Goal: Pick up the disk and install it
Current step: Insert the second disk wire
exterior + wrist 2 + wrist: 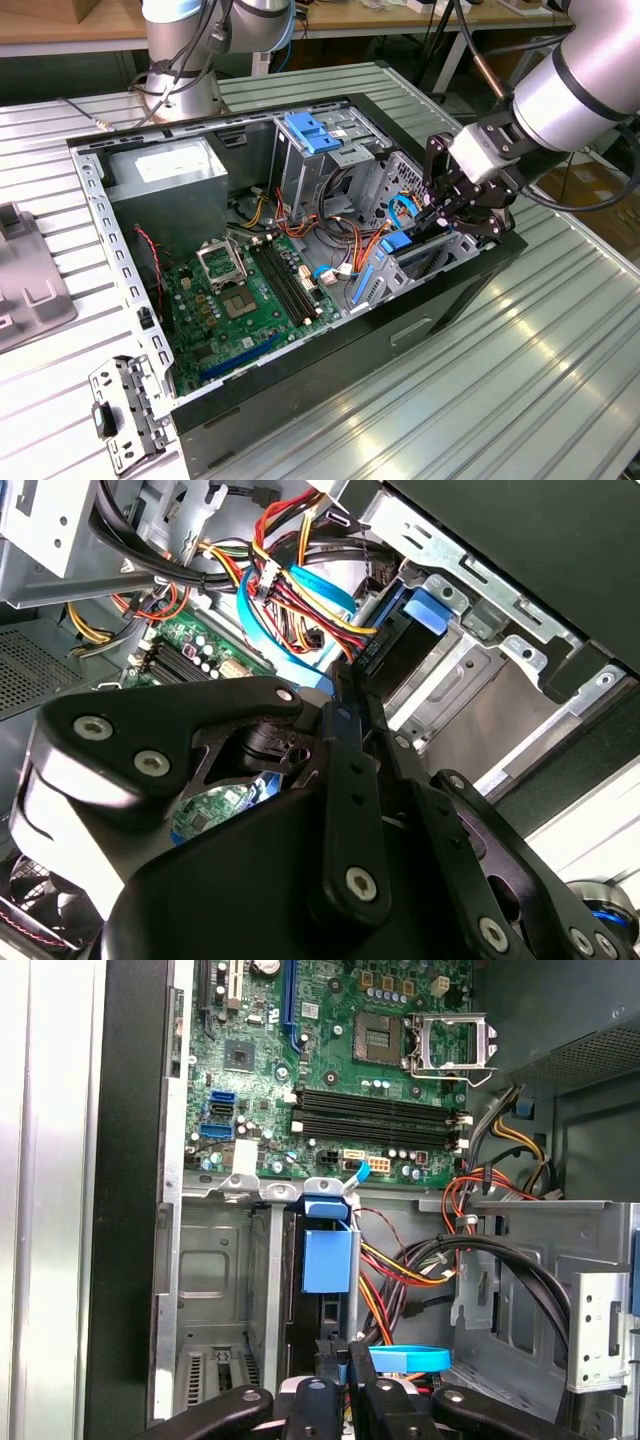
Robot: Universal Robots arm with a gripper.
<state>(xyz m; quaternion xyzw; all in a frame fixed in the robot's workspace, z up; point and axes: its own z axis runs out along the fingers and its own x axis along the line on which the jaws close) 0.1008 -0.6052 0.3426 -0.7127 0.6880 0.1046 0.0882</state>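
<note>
Black linkage bars of the gripper (345,685) lie closest in both wrist views, narrowing to two slim fingers (362,1365) that stand close together. A strip of blue shows pinched between them, so they look clamped on the near end of the disk (328,1260).

The disk stands on edge in a slot of the metal drive cage (215,1290), its thin side turned to the first wrist camera. Its long axis runs in line with the fingers, straight away from the gripper, and its far end points at the motherboard (330,1050). A blue side rail covers the visible edge. In the second wrist view its dark body (400,665) sits just past the fingertips, against the cage's silver wall.

Just beside the fingers curls a flat blue cable (410,1358). Next to it hangs a bundle of red, yellow and black wires (400,1260).

In the exterior view the gripper (430,215) reaches into the open computer case (330,360) at the cage, with the disk's blue (400,243) right under it. Beyond the motherboard (250,290), well apart from the gripper, sits the grey power supply (170,180). A blue latch (315,135) tops the taller cage near the gripper. The case rests on a ribbed metal table (520,380).
</note>
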